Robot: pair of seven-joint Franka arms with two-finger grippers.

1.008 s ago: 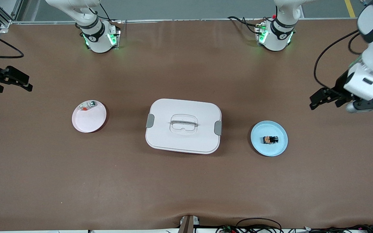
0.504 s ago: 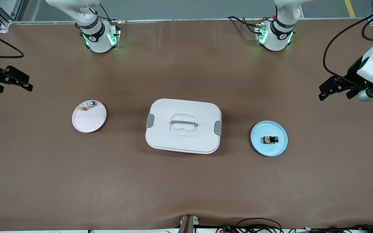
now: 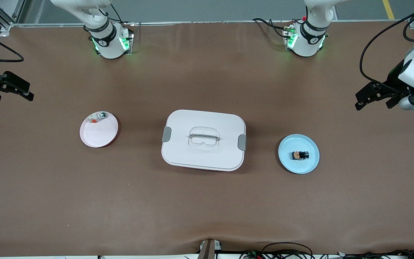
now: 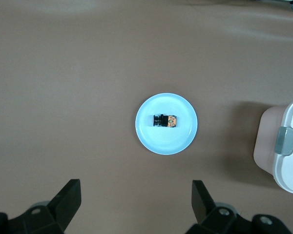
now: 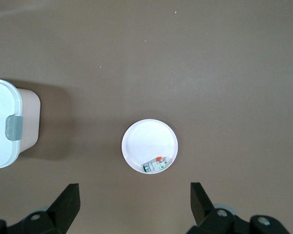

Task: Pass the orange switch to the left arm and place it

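The orange switch [image 3: 300, 155] lies on its side on a blue plate [image 3: 288, 162] toward the left arm's end of the table. It also shows in the left wrist view [image 4: 166, 120] in the middle of the plate [image 4: 151, 141]. The white box [image 3: 203, 151] stands at the table's middle, between the two plates. My left gripper [image 3: 373, 105] hangs open and empty over bare table at the left arm's end. My right gripper [image 3: 13, 98] hangs open and empty over the right arm's end of the table. Both sets of fingers stand wide apart in the wrist views [image 4: 136, 197] [image 5: 135, 200].
A pink plate [image 3: 101, 135] toward the right arm's end holds a small white piece with red and green bits [image 3: 97, 116]; both show in the right wrist view [image 5: 146, 141] [image 5: 155, 165]. Box corners show in both wrist views [image 4: 288, 165] [image 5: 2, 112]. Cables lie at the table's near edge.
My left gripper has moved up. My right gripper has shifted slightly. The switch, plates and box have not moved.
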